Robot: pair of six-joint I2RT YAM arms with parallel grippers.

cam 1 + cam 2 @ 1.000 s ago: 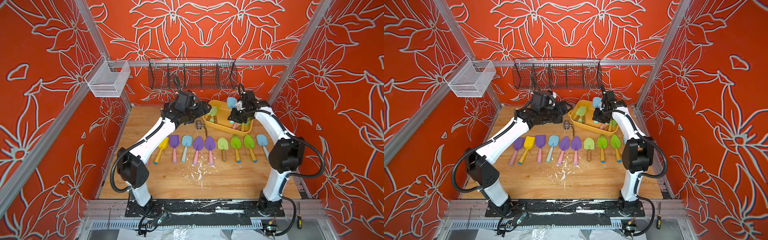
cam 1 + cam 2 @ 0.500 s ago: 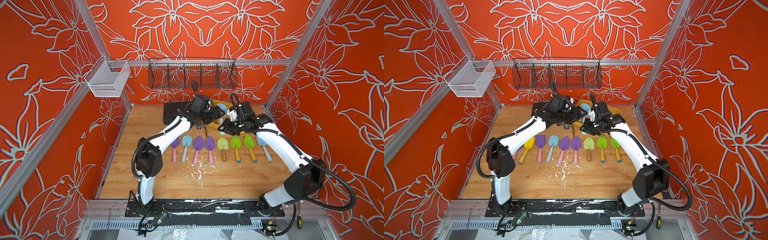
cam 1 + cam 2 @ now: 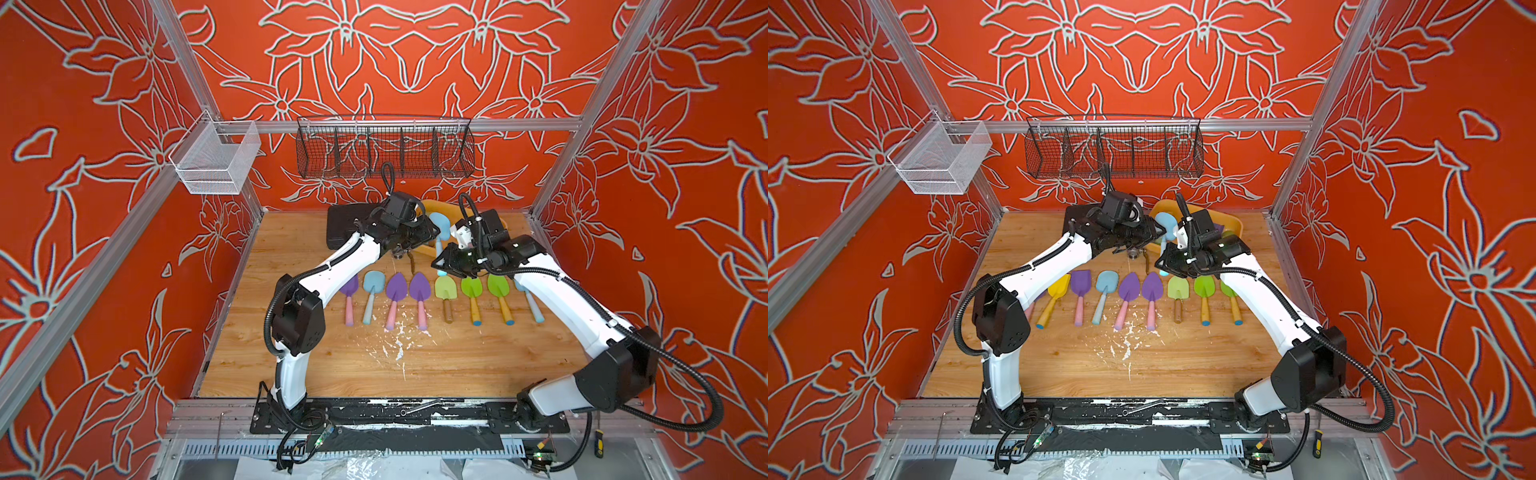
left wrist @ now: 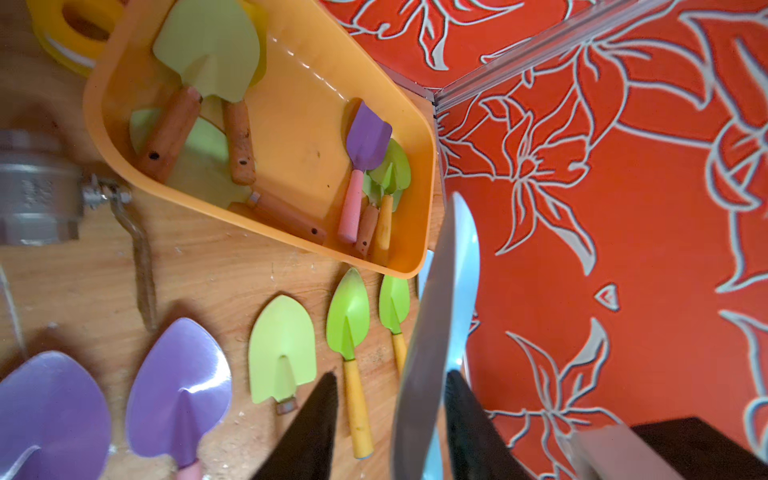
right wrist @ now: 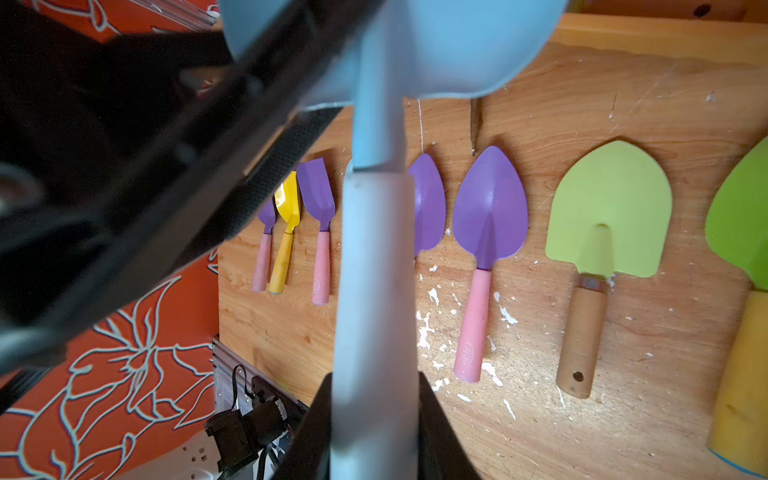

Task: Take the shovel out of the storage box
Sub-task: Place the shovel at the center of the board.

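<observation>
My right gripper [image 5: 374,376] is shut on the handle of a light blue shovel [image 5: 374,270]. It holds the shovel [image 3: 439,226] upright in the air, blade up, just in front of the yellow-orange storage box [image 3: 432,205] at the back of the table. My left gripper [image 4: 392,376] is open, and the blue blade [image 4: 440,311] stands edge-on between its fingers. One finger [image 4: 320,415] is still clearly apart from the blade. Several more shovels lie inside the storage box [image 4: 299,124].
A row of purple, blue, green and yellow shovels [image 3: 419,286] lies across the wooden table. A metal valve [image 4: 37,187] sits beside the box and a black case [image 3: 345,224] lies at the back. A black wire basket [image 3: 384,147] and a white one [image 3: 216,160] hang on the walls.
The right gripper has carried the blue shovel forward, off the box. The left gripper has swung over from the black case to the blade, and its fingers have narrowed around it.
</observation>
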